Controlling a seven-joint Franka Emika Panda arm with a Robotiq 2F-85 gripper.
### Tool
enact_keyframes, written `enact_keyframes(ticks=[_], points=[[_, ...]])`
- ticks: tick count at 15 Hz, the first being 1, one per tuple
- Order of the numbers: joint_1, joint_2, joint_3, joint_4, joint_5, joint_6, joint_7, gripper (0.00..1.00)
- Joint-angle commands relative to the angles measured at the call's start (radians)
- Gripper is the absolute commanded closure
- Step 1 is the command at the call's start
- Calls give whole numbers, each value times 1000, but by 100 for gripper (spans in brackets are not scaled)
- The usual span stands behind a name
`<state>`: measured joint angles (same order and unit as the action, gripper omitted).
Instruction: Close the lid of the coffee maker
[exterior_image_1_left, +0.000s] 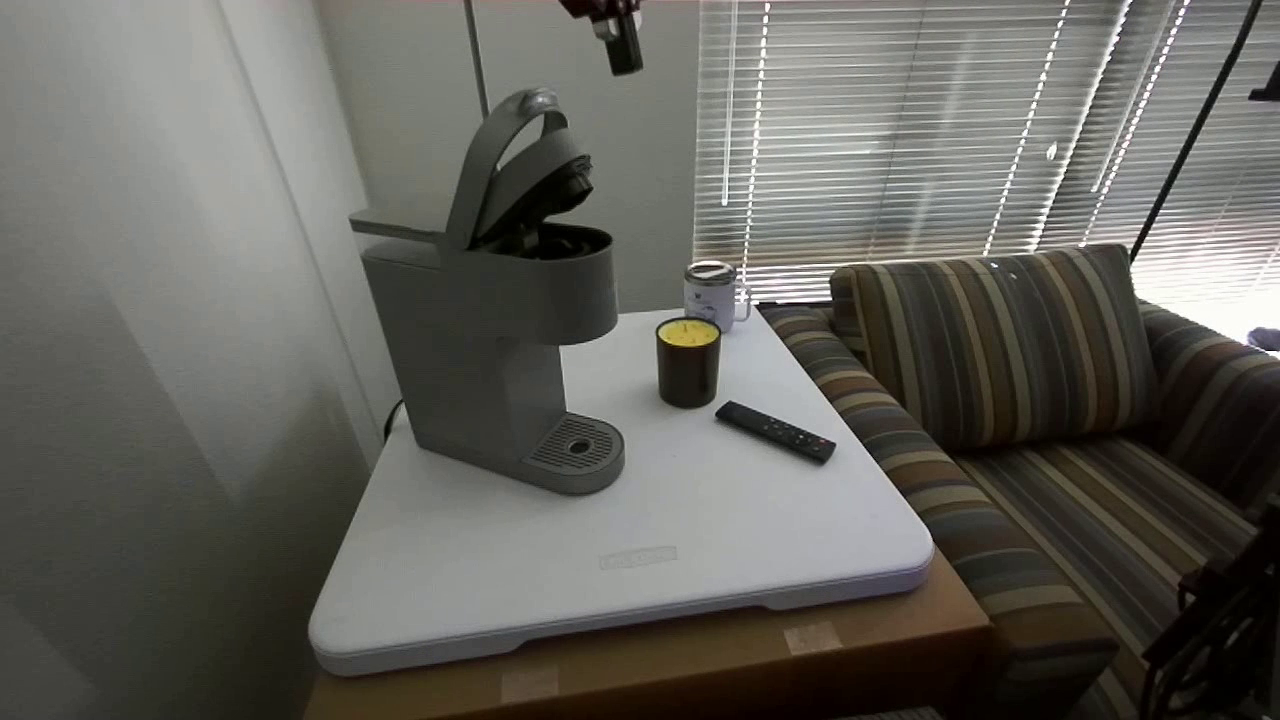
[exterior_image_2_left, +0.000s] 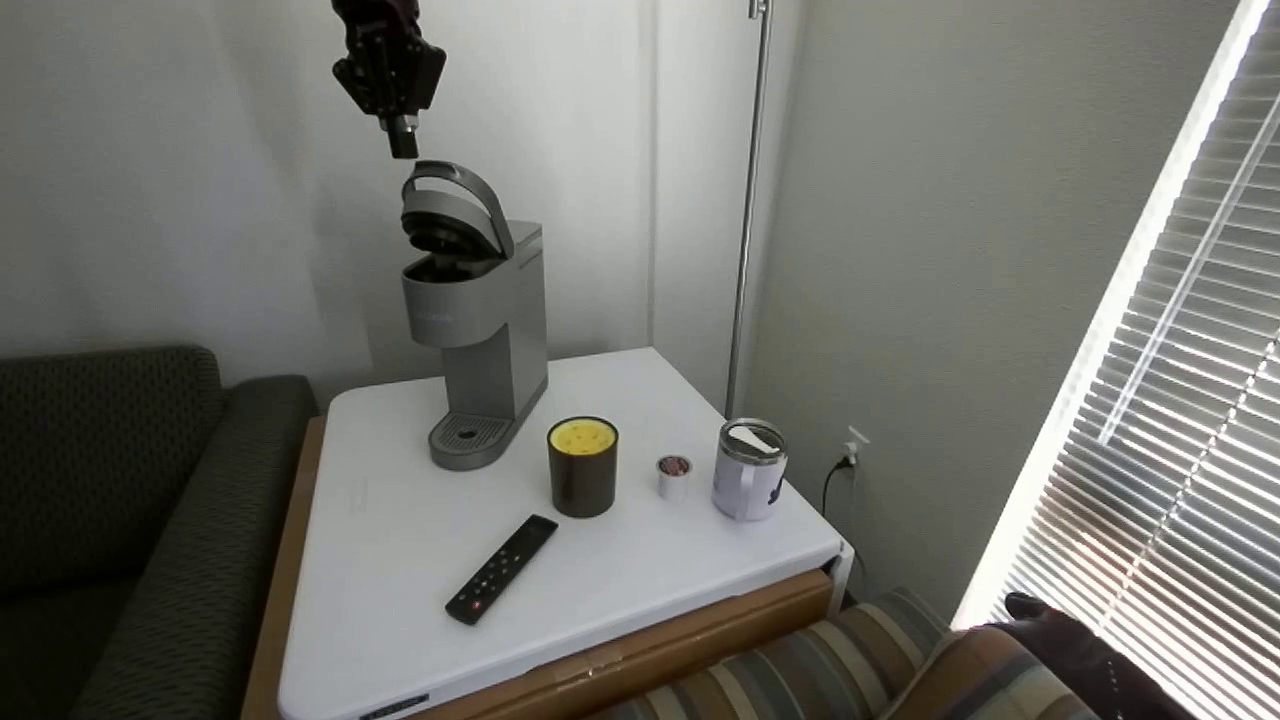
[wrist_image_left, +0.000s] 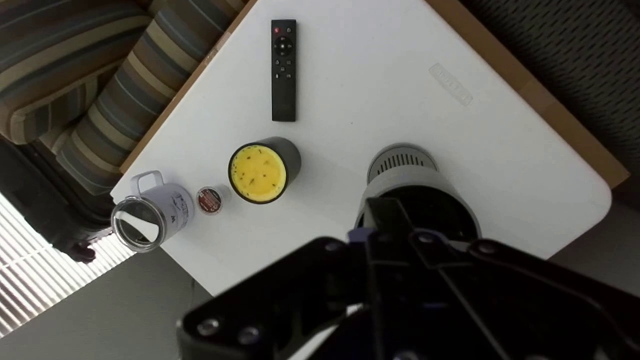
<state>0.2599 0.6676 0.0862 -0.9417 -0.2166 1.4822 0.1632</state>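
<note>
The grey coffee maker (exterior_image_1_left: 480, 320) stands upright on a white table (exterior_image_1_left: 720, 520). It also shows in an exterior view (exterior_image_2_left: 475, 315) and in the wrist view (wrist_image_left: 400, 177). Its lid (exterior_image_1_left: 532, 170) is tilted up and open, with the dark underside over the open brew head; it also shows in an exterior view (exterior_image_2_left: 447, 205). In the wrist view the lid is hidden behind the gripper. My gripper (exterior_image_1_left: 625, 58) is above and in front of the raised lid, apart from it. In an exterior view (exterior_image_2_left: 403, 140) and the wrist view (wrist_image_left: 387, 207) its fingers are together, with nothing seen between them.
A dark candle jar with yellow wax (exterior_image_1_left: 688, 372), a black remote (exterior_image_1_left: 775, 432), a lidded mug (exterior_image_1_left: 708, 297) and a small pod (exterior_image_2_left: 674, 480) share the table. A wall (exterior_image_1_left: 200, 300) is close behind the machine. A striped armchair (exterior_image_1_left: 990, 350) borders the table. A metal pole (exterior_image_2_left: 750, 220) stands behind.
</note>
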Motion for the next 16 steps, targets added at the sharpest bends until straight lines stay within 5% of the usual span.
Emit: enact_keyframes(ticks=[1,5,16], points=[[8,129,-10,233,10,-88,28,100],[19,187,-29,362,58,-87,72,100],[49,248,-34,454,34,93,327,100]])
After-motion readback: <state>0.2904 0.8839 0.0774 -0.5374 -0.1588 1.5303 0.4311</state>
